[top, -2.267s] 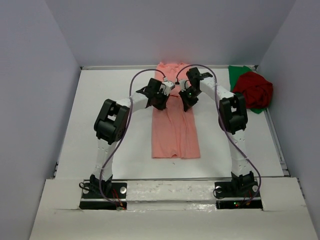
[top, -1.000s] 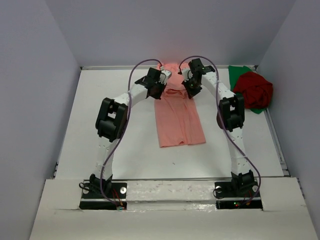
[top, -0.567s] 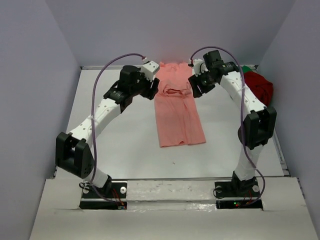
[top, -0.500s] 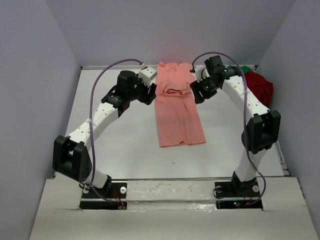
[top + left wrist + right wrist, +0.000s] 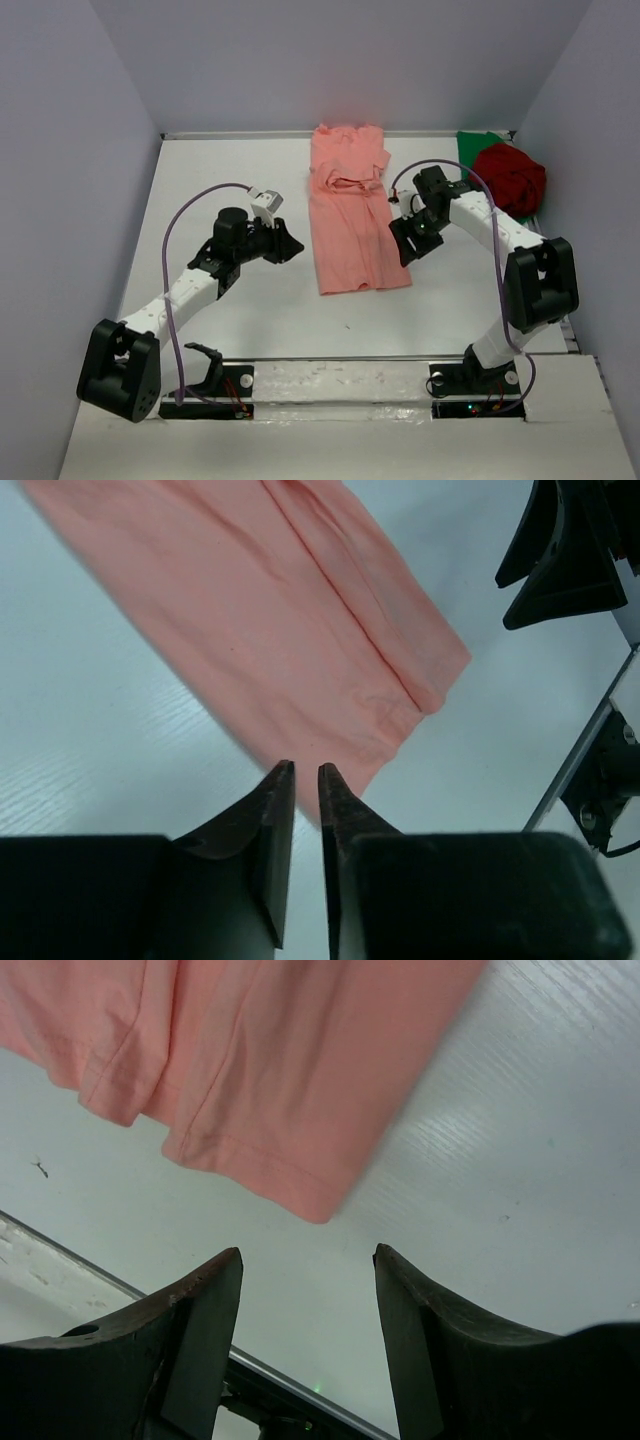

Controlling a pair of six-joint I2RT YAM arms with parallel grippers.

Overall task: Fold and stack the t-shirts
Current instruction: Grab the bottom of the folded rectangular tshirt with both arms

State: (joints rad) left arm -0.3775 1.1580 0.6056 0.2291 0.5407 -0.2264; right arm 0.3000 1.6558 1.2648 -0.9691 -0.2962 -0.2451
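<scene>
Salmon-pink cloth t-shirt (image 5: 347, 225) is released. Left hand (image 5: 306, 770) narrow, right hand (image 5: 308, 1253) wide, both empty, now flank its lower hem for folding.

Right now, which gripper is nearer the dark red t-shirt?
Right. The right gripper is just right of the salmon-pink shirt, closer to the dark red t-shirt bundled at the far right; the left gripper is on the pink shirt's other side.
</scene>
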